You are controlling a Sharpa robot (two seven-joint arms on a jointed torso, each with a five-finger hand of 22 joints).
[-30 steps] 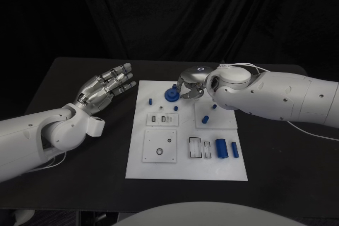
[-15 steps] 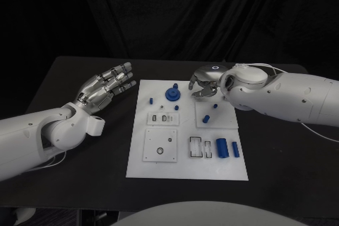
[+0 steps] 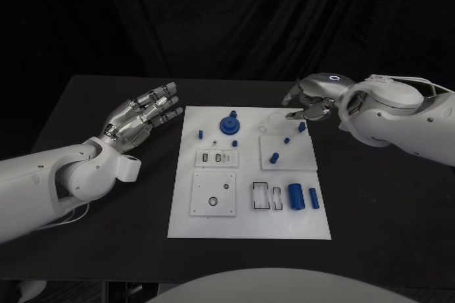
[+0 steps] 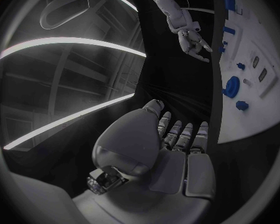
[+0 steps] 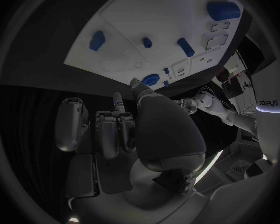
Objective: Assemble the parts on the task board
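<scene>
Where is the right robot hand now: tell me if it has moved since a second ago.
Yes. The right robot hand has drawn away from the blue round part toward the task board's right far corner.

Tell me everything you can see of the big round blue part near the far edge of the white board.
The round blue part looks like a plastic disc with a wide, low hub raised in its middle. It sits on the white board near the far edge, left of the middle. Neither hand touches it: the right hand is off to its right, the left hand off the board's left side.
</scene>
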